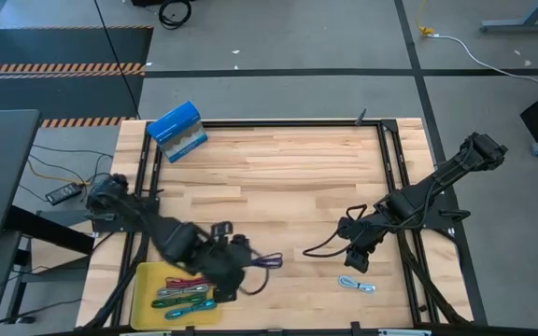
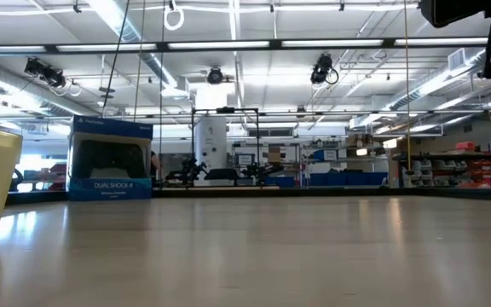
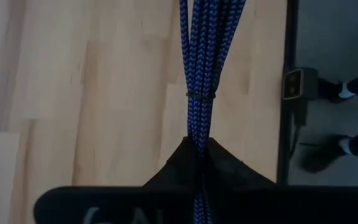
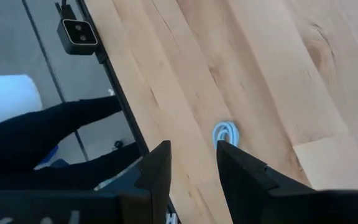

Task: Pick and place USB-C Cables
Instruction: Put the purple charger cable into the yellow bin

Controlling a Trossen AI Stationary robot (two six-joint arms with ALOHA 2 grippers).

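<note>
My left gripper (image 1: 247,261) stands near the table's near edge, just right of the flat yellow tray (image 1: 144,297), and is shut on the purple cable bundle (image 1: 269,261). Magenta (image 1: 185,282), dark green (image 1: 177,292) and teal (image 1: 190,306) bundles lie in the tray. The pale blue bundle (image 1: 356,285) lies on the boards at near right. My right gripper (image 1: 359,261) hovers just beyond it, open; in the right wrist view its fingers (image 4: 191,152) point at the pale blue coil (image 4: 227,134) without touching it. My left gripper pinches the purple bundle between its two fingers (image 3: 225,171), near the middle of the bundle (image 3: 199,134), a little behind its thin tie (image 3: 201,94). The strands run along the fingers and stick straight out past the tips toward the table's right, over the boards.
A blue rectangular box (image 1: 177,131) stands at the far left corner, seen also in the low view (image 2: 109,158). A dark frame (image 1: 386,140) borders the table. Black cords of the right arm loop over the boards (image 1: 320,247). Bare wood (image 1: 278,177) fills the middle.
</note>
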